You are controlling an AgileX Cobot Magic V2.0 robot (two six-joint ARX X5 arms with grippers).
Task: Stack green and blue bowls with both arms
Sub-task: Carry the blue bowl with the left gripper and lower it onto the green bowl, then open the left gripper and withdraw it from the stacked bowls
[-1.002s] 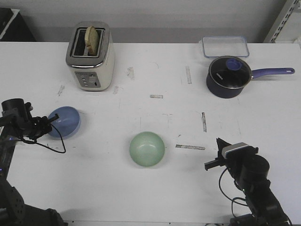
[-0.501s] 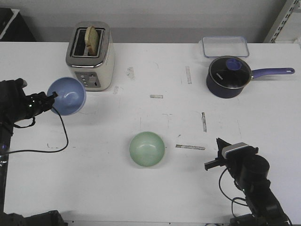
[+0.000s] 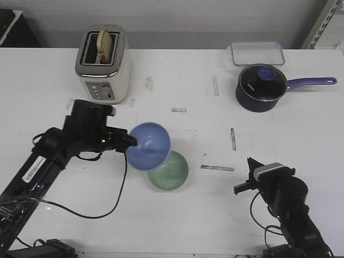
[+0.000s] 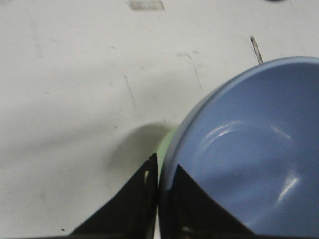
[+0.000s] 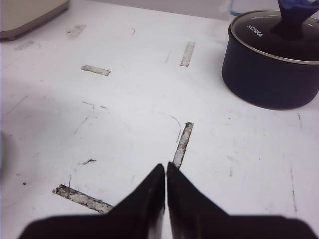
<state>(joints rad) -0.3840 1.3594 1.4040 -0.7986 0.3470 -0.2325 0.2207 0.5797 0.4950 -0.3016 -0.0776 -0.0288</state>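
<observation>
My left gripper [image 3: 130,142] is shut on the rim of the periwinkle blue bowl [image 3: 149,145] and holds it tilted in the air, over the far left part of the mint green bowl [image 3: 172,173], which sits on the table near the middle. In the left wrist view the blue bowl [image 4: 249,159] fills much of the right half, its rim pinched at my gripper [image 4: 160,167], and a sliver of the green bowl [image 4: 164,149] shows beside it. My right gripper [image 3: 249,171] is shut and empty at the front right, apart from both bowls; its tips [image 5: 165,169] hover over bare table.
A toaster [image 3: 104,63] with bread stands at the back left. A dark navy saucepan [image 3: 262,87] with a long handle and a clear lidded box [image 3: 257,52] stand at the back right. Tape marks [image 3: 217,167] lie on the white table.
My left arm lifted the blue bowl from the table's left side and carried it right, to above the green bowl. The right arm has not moved.
</observation>
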